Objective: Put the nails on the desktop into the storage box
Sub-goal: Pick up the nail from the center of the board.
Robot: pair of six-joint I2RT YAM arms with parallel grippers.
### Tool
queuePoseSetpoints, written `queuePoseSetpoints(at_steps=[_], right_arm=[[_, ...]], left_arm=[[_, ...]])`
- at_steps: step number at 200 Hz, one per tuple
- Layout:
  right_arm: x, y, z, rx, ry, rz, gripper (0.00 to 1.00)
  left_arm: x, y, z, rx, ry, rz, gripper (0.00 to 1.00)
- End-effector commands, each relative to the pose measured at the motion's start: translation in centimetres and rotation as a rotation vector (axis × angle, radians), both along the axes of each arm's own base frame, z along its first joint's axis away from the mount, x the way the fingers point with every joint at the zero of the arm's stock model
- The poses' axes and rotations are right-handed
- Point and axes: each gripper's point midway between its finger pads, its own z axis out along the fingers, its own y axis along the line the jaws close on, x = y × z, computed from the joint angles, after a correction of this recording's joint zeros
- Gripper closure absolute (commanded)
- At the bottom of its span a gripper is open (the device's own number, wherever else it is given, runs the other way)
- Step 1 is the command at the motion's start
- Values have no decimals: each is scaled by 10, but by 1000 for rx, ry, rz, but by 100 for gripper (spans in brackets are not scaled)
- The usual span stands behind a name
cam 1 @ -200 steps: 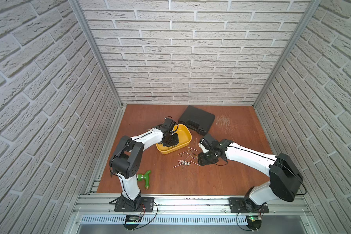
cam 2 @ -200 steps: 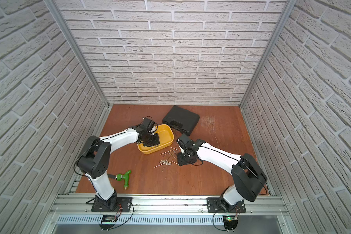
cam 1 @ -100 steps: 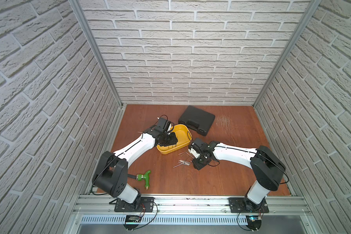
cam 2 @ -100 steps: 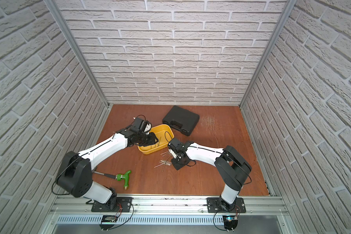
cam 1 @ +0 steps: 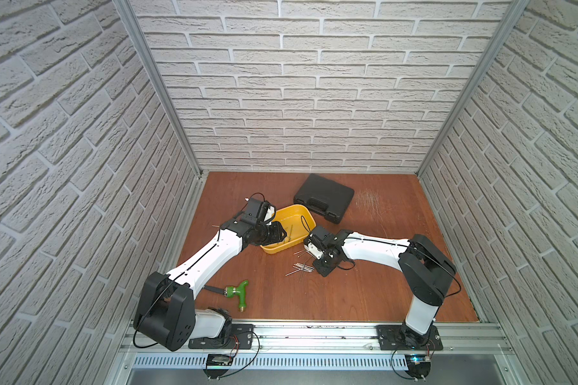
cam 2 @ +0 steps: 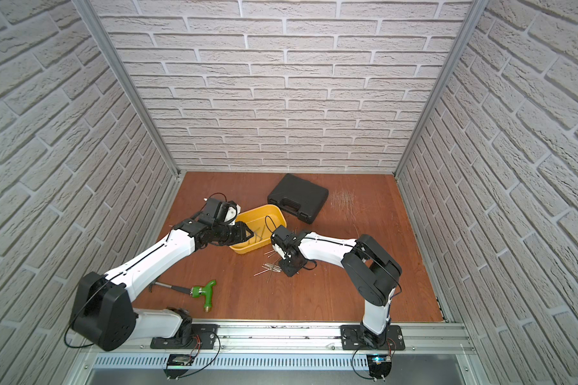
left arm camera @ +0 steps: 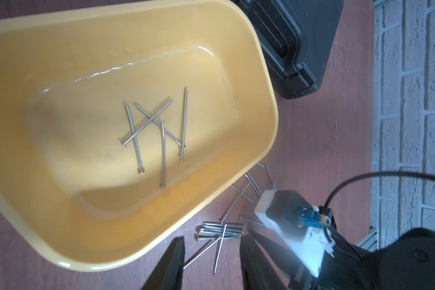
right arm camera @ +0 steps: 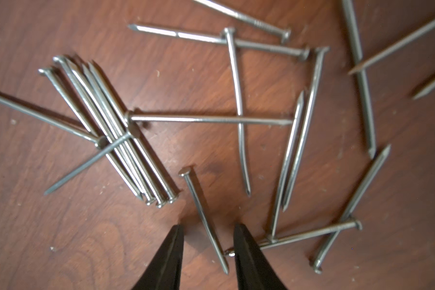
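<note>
Near the middle of the bench [cam 1: 347,293], a little toward its left edge, you have the yellow storage box [cam 1: 277,250], set at an angle to the bench edges. Five nails [left arm camera: 161,140] lie crossed on its floor, as your left wrist view shows. Your left arm [cam 1: 214,253] reaches in from the near left corner and holds the left jaws over the box's left side. They stand apart with nothing between them.

The other nails lie on the bench just beside the box's near right side, between it and the near edge; you can see the pile [cam 1: 302,266] in both top views. Up close, it is a tight bundle [right arm camera: 111,135] of parallel nails with two more laid across it, and loose nails [right arm camera: 294,140] scattered beside it, several crossing.

Your right arm [cam 1: 371,248] comes in from the near right corner and has the right jaws low over this scatter. They are apart, and a single nail [right arm camera: 204,218] lies slantwise on the bench in the gap, with space on either side of it.

Toward the far edge you have a closed black case [cam 1: 324,196], just beyond the box's far right corner; you cannot tell whether they touch. A green-handled tool [cam 1: 241,291] lies near the near edge toward the left corner, its shaft running under the left arm.
</note>
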Motion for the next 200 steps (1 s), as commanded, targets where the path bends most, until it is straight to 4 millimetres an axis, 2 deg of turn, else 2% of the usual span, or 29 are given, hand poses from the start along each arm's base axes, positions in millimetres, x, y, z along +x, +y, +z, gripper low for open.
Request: queuePoseSetpoints(at_steps=[1, 12, 37, 49, 63, 88, 125, 160, 182, 200], right_arm=[[-3, 1, -8, -22, 16, 35, 67], [-4, 0, -11, -22, 24, 36, 70], [-10, -1, -14, -21, 43, 39, 85], [-13, -1, -11, -14, 43, 38, 92], [-14, 0, -6, 1, 32, 41, 95], [-11, 8, 13, 60, 4, 31, 98], [-2, 32, 57, 260, 14, -54, 98], [4, 37, 83, 465, 144, -206, 98], [3, 36, 93, 572, 243, -278, 98], [0, 33, 103, 644, 297, -311, 98]], left_arm=[[-6, 3, 7, -21, -16, -19, 57], [-7, 4, 8, -25, -18, -19, 57], [-8, 5, 9, -33, -15, -27, 57], [-9, 5, 9, -37, -11, -31, 57], [-10, 4, 10, -40, -13, -44, 57], [-11, 1, 11, -49, -16, -66, 54], [-14, -8, 19, -45, -71, -147, 48], [-27, -31, 23, 95, -170, -371, 36], [-42, -54, 23, 236, -295, -605, 31], [-51, -64, 21, 370, -394, -789, 25]])
